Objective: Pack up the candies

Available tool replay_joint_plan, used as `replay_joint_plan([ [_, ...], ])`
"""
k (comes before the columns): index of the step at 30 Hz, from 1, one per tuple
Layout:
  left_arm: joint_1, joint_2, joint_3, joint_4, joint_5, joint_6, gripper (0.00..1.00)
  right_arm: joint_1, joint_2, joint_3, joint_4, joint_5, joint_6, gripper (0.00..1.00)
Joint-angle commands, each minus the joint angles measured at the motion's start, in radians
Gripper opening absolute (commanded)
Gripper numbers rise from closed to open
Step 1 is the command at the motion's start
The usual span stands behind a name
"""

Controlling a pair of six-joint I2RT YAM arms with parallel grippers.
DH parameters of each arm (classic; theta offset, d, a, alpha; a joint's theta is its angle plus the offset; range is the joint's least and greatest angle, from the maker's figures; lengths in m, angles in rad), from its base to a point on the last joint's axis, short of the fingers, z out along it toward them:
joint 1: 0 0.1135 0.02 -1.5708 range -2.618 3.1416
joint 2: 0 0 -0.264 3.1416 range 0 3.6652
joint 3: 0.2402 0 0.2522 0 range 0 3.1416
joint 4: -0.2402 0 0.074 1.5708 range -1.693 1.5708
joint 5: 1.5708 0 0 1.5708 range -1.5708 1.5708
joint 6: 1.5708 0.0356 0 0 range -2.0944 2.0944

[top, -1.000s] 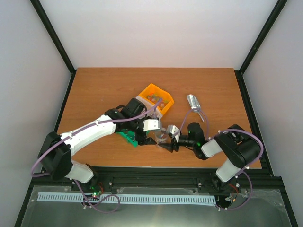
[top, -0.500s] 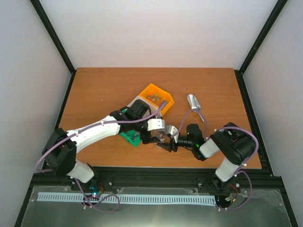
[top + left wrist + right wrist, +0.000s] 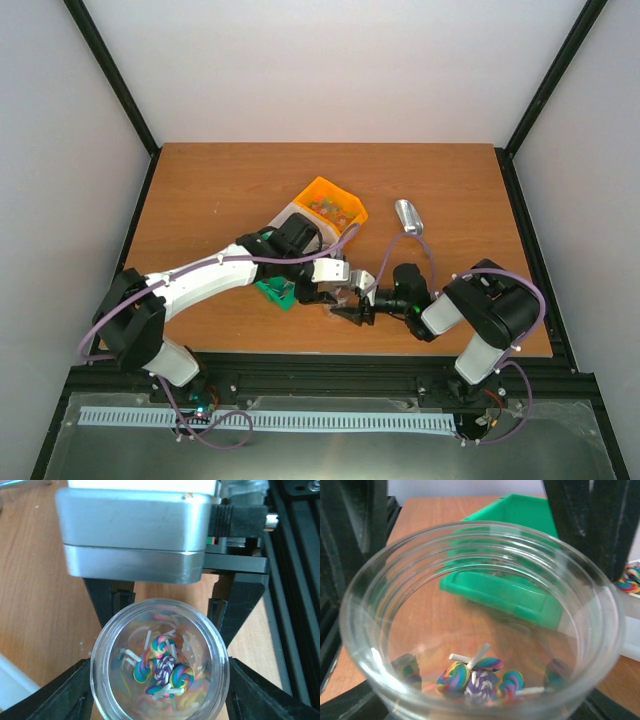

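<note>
Compared with a second ago, the left gripper [image 3: 159,680] is brought closer around the small clear plastic jar [image 3: 100,680]. The jar is clamped by its jaws and by those of the right gripper [image 3: 475,700]. Multicoloured swirled candies [image 3: 162,670] are held inside.

A brown wooden tabletop [image 3: 220,190], evenly lit, stands enclosed by plain white wall panels [image 3: 330,70] held in black frame posts [image 3: 110,75], with a black rail [image 3: 330,368] along its near edge.
</note>
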Motion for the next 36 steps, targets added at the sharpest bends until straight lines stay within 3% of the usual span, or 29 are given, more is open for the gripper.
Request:
replay_joint_plan([
  [1,-0.008,0.046,0.076,-0.162,0.170,0.184,0.62,0.015,-0.006,-0.018,0.048,-0.055,-0.043,0.54],
  [5,-0.003,0.099,0.138,-0.252,0.199,0.322,0.58,0.023,-0.017,-0.027,0.043,-0.081,-0.065,0.52],
  [8,0.007,0.128,0.175,-0.286,0.183,0.392,0.61,0.027,-0.020,-0.028,0.037,-0.080,-0.068,0.50],
  [11,0.046,0.120,0.190,-0.252,0.232,0.299,0.79,0.027,-0.019,-0.023,0.036,-0.039,-0.058,0.49],
  [14,0.062,0.062,0.130,-0.129,0.181,0.164,0.99,0.027,-0.014,-0.018,0.049,0.026,-0.041,0.48],
  [19,0.061,-0.013,0.028,0.014,0.038,-0.057,1.00,0.027,0.003,-0.012,0.085,0.148,-0.008,0.47],
  [24,0.032,-0.028,-0.024,0.110,-0.046,-0.141,1.00,0.027,0.027,-0.004,0.113,0.263,0.026,0.47],
  [30,0.010,0.009,-0.026,0.202,-0.103,-0.235,0.98,0.028,0.030,0.005,0.095,0.326,0.051,0.46],
  [36,-0.003,0.041,-0.018,0.235,-0.061,-0.291,0.93,0.031,0.029,0.006,0.092,0.326,0.056,0.45],
])
